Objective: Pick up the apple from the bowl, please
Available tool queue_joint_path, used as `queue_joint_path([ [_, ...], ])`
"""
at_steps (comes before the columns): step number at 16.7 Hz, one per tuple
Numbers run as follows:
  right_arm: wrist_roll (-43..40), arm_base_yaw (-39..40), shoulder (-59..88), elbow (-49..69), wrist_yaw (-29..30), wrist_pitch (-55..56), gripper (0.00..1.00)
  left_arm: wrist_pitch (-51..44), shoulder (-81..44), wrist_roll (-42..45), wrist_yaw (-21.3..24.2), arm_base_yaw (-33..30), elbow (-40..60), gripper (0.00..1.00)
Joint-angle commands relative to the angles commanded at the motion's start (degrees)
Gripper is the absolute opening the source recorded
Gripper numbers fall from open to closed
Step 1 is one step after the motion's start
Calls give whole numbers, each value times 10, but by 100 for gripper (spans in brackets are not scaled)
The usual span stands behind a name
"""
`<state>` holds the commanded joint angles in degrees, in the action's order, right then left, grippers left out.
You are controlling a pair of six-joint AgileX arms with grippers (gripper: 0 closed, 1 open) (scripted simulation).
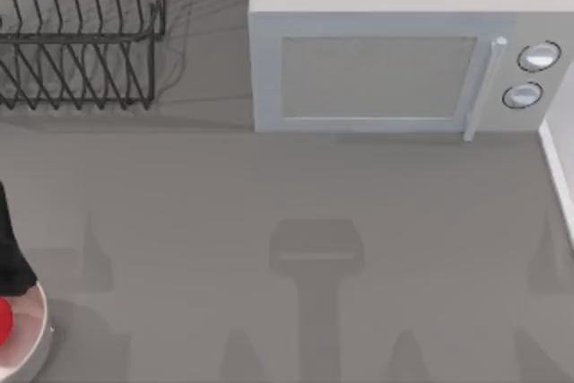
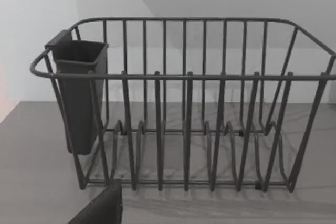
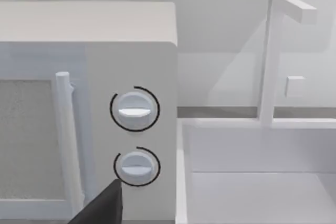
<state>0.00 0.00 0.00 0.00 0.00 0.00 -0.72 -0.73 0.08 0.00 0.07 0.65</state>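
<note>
The bright red apple (image 1: 4, 322) lies in the white bowl (image 1: 39, 329) at the table's front left corner; both are cut off by the top view's left edge. A black part of my left arm (image 1: 11, 253) reaches in from that edge, just behind the bowl and over its rim. A dark piece of my left gripper (image 2: 100, 208) shows in the left wrist view, which faces the dish rack. A dark piece of my right gripper (image 3: 100, 207) shows in the right wrist view, which faces the microwave's knobs.
A black wire dish rack (image 1: 81, 42) with a dark cutlery cup (image 2: 79, 93) stands at the back left. A white microwave (image 1: 395, 60) with its door shut stands at the back right. A white sink (image 3: 262, 171) with a tap lies to its right.
</note>
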Motion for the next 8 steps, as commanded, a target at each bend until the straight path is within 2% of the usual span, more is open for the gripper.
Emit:
queue_joint_path([
  [4,0,0,0,0,0,0,100,-82,-86,8,0,7,68,100],
  [8,0,0,0,0,0,0,100,-227,-259,22,0,18,180,100],
])
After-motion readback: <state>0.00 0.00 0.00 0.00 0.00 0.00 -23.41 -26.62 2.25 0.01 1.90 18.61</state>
